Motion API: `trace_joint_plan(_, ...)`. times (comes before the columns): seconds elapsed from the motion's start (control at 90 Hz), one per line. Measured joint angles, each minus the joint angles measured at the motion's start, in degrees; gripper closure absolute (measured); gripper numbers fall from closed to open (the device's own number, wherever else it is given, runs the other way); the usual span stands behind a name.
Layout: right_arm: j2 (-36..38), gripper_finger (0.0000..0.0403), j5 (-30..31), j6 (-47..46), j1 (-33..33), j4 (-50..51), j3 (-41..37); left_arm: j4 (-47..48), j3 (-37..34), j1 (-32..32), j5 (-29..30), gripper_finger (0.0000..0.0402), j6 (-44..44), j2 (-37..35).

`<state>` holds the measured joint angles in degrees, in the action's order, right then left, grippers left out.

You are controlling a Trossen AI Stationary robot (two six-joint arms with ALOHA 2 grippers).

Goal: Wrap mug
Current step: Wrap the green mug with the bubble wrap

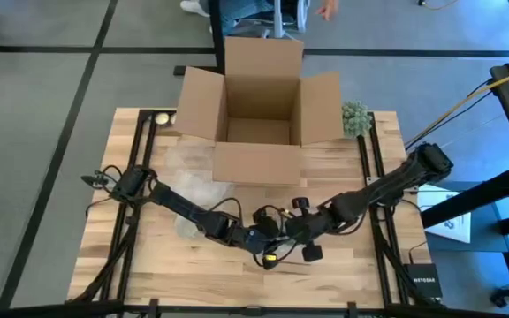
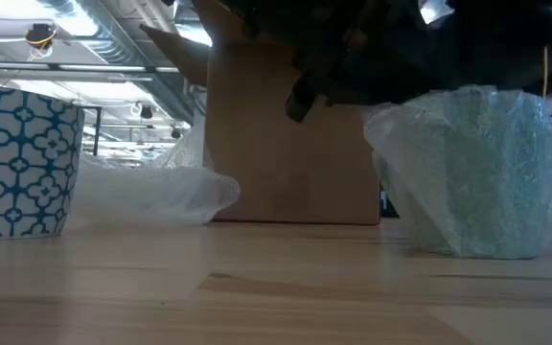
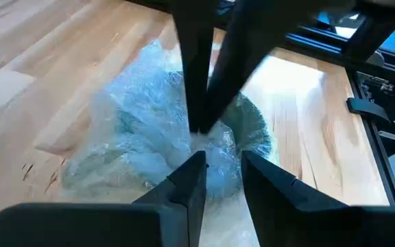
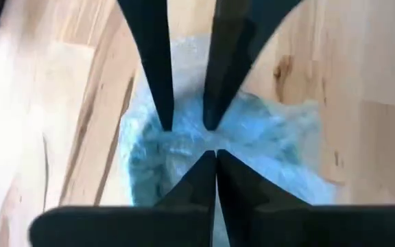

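1. At the near edge of the tabletop (image 1: pixel 237 283) the two end effectors meet over the mug (image 2: pixel 482 172), which stands upright in bubble wrap (image 3: pixel 136 137) on the wood, near the front and a little right of centre.
2. The left end effector (image 3: pixel 217 161) comes in from the left; its fingers (image 3: pixel 190 182) are a narrow gap apart, their tips at the wrap on the mug's rim. Whether they pinch the wrap cannot be told.
3. The right end effector (image 4: pixel 216 154) comes in from the right and points down into the wrapped mug; its fingers (image 4: pixel 201 182) are pressed together, tips touching. Whether any wrap is caught between them cannot be told.
4. In each wrist view the other arm's fingers reach in from the far side, so all four tips crowd over the mug's mouth.
5. Behind the left arm, loose clear wrap (image 1: pixel 193 172) lies on the tabletop.
6. In the low view a blue-and-white patterned cup (image 2: pixel 17 158) stands upright at the left, well apart from the mug.
7. Behind, an open box (image 1: pixel 259 110) sits at the tabletop's far middle, flaps spread.
8. Just right of the box is a small green plant (image 1: pixel 355 117); at the far left corner lies a pale ball (image 1: pixel 161 117).
9. Beyond the tabletop, part of a person (image 1: pixel 272 11) shows.
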<state>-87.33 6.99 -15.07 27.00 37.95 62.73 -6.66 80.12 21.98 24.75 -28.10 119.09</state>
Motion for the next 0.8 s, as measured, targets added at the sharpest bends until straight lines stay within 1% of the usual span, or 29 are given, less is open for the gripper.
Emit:
trace_joint_plan(0.044, 0.52, 0.0402, 0.79, 0.00, 0.00, 1.10, 0.03, 0.00, 0.00, 0.00, 0.00, 0.0324, 0.00, 0.00)
trace_joint_plan(0.144, 0.50, 0.0402, 4.68, 0.02, 0.01, 2.30, -0.03, 0.00, 0.00, 0.00, -0.03, 0.0324, 0.00, 0.00)
trace_joint_plan(0.222, 0.11, 0.0402, 6.04, 0.02, -0.04, 0.26, -0.80, 0.02, 0.00, 0.00, -0.02, 0.0324, 0.00, 0.00)
trace_joint_plan(0.422, -3.40, 0.0402, 4.74, -0.93, -0.02, -7.14, -6.04, -0.03, 0.00, 0.00, -0.11, 0.0324, 0.00, 0.00)
trace_joint_plan(0.544, -5.81, 0.0402, 4.41, -1.24, 0.04, -10.55, -7.88, -0.15, 0.02, -0.02, -0.19, 0.0324, 0.00, 0.00)
trace_joint_plan(0.689, -6.54, 0.0402, 4.15, -0.95, 0.02, -11.03, -7.89, -0.17, 0.02, -0.04, -0.13, 0.0324, 0.00, 0.00)
trace_joint_plan(0.8, -5.53, 0.0402, 3.38, 0.15, -0.04, -8.90, -6.29, -0.12, 0.02, -0.04, -0.04, 0.0324, 0.00, 0.00)
